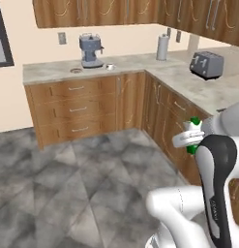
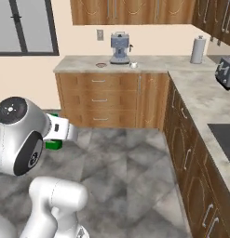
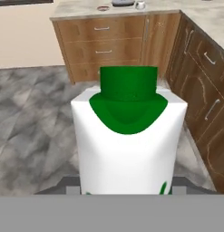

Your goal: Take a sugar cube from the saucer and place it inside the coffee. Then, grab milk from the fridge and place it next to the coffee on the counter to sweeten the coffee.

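The pincer (image 1: 192, 140) is gripping the milk (image 3: 129, 136), holding the small carton out over the grey tiled floor (image 1: 67, 184), well away from the bench (image 1: 58, 70). In the hand view the carton is standing upright between the two dark fingers, its green top facing the camera and its white body taking up the middle of the picture (the fingers themselves are mostly hidden behind it). In the left base view the milk (image 1: 192, 127) is showing as a bit of white and green just beyond the arm's dark wrist, in front of the wooden drawers (image 1: 179, 109) of the side run of cabinets. In the right base view only green bits of the milk (image 2: 53, 144) are peeking out above and under the white hand, low at the left.

The bench is running along the far wall and turning a corner toward the robot's right. On its far stretch a grey coffee machine (image 2: 120, 47) is standing against the wall. Just to its right the coffee (image 2: 133, 65) is sitting as a small white cup on the stone top, and to the machine's left the saucer (image 2: 101, 65) is lying flat, apart from the cup. The sugar cube is too small to make out at this range. A paper towel roll (image 2: 198, 49) is standing at the corner, and a toaster (image 1: 206, 64) is sitting on the side stretch.
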You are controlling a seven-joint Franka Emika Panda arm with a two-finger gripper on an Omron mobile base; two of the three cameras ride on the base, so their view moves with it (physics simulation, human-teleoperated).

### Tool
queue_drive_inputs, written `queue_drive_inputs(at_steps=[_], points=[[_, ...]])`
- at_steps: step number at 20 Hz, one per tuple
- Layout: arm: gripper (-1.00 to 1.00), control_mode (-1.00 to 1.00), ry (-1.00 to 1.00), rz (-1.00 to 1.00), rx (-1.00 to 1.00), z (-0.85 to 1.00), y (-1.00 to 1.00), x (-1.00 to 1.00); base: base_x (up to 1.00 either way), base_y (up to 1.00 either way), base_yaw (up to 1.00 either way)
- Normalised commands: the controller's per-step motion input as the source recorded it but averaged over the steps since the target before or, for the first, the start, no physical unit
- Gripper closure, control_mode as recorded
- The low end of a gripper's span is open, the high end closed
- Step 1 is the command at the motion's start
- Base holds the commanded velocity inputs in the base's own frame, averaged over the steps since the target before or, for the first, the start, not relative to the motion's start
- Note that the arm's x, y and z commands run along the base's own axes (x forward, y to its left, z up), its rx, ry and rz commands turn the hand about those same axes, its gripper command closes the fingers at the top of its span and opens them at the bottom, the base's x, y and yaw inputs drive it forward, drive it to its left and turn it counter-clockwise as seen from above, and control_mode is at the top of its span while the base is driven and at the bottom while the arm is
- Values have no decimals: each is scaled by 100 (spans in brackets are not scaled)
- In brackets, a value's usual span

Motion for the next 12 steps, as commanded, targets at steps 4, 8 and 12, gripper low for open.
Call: queue_drive_inputs(at_steps=[4,8,12], points=[[100,100,0,0,0,0,0,0,100,-49,12],[100,100,0,0,0,0,0,0,100,-61,2],[100,100,0,0,0,0,0,0,100,-26,2]])
